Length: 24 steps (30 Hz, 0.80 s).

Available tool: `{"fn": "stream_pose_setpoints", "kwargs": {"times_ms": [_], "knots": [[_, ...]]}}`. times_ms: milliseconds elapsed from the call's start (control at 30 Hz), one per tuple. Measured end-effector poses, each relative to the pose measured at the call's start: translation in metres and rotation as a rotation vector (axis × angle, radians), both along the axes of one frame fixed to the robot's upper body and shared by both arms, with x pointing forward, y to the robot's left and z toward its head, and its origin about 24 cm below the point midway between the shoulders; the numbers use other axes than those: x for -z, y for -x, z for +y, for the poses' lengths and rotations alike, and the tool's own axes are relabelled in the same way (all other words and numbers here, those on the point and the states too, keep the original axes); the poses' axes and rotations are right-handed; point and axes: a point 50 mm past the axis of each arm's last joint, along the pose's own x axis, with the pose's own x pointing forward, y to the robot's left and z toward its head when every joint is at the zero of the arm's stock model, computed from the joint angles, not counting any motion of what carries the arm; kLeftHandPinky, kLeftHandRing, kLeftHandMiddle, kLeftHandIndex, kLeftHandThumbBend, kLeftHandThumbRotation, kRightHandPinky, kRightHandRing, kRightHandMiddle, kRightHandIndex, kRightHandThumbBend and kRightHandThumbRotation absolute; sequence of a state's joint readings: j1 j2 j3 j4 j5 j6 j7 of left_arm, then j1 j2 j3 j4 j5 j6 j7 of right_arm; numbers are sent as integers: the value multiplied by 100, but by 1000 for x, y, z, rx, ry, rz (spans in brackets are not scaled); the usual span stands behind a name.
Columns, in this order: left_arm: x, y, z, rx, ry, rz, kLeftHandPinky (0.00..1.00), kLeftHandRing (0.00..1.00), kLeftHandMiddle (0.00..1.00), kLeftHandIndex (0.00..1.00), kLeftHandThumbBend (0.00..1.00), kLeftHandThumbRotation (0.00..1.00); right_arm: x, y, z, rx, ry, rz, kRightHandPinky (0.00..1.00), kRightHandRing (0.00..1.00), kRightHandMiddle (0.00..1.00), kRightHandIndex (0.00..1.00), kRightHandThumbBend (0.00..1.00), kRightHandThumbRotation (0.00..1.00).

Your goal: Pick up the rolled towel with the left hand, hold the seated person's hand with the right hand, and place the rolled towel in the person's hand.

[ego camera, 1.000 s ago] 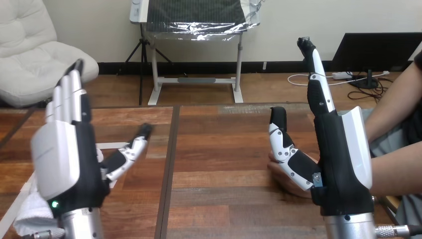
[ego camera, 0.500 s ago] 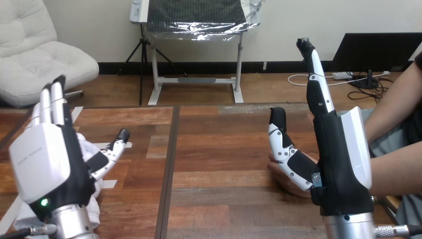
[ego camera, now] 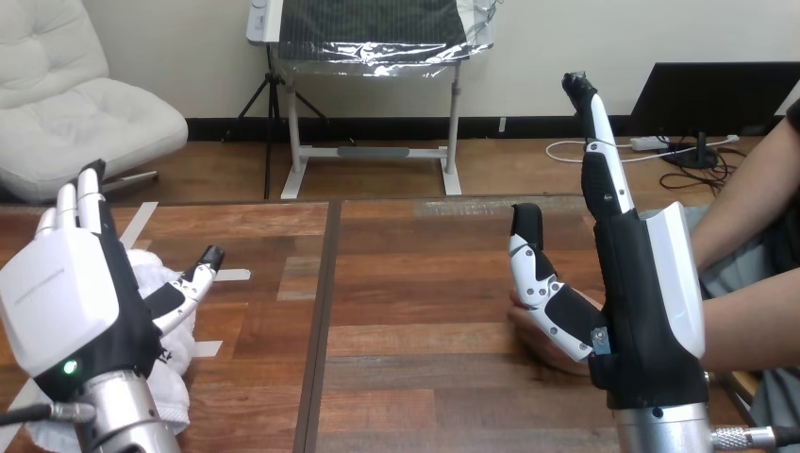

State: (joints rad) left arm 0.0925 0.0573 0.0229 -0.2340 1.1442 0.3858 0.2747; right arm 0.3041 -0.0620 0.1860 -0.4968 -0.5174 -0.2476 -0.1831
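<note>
— At the table's near left corner, hard by the bottom edge: the robot's left hand (ego camera: 71,302), white back turned up, fingers straight and fanned, thumb stuck out sideways. Grips nothing.

— And the white rolled cloth towel (ego camera: 177,373)?

— Under and just beside that hand, lying on the brown wooden plank table (ego camera: 415,283). Touching the palm or not: impossible to tell.

— On the near right?

— The robot's right hand (ego camera: 646,302), standing upright on its silver forearm, fingers stretched straight up, thumb raised and held apart. Wide open, curled round nothing.

— The person's hand?

— Just left of the right hand's palm and behind its thumb, low over the table: the person's hand (ego camera: 538,340), mostly hidden. Close against the thumb's base, yet not clasped. Comes in from the right edge on a forearm (ego camera: 745,330).

— Farther back?

— Strips of white tape (ego camera: 141,219) stuck flat on the planks, just beyond the left hand's fingertips and thumb. Towel and person's hand well apart, with the table's dark centre seam between them.
</note>
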Motion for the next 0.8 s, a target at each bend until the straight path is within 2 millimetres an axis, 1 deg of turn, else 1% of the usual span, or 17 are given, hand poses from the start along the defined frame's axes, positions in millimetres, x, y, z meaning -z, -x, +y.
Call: {"fn": "stream_pose_setpoints", "kwargs": {"times_ms": [367, 800], "knots": [[4, -5, 3, -43, -8, 130, 81, 87, 90, 92, 87, 63, 0, 0, -1, -4, 7, 3, 100, 100, 100, 100, 0, 0], [18, -9, 7, -70, 26, 300, 82, 86, 90, 91, 87, 67, 1, 0, -1, -11, 17, 13, 100, 100, 100, 100, 0, 0]]}}
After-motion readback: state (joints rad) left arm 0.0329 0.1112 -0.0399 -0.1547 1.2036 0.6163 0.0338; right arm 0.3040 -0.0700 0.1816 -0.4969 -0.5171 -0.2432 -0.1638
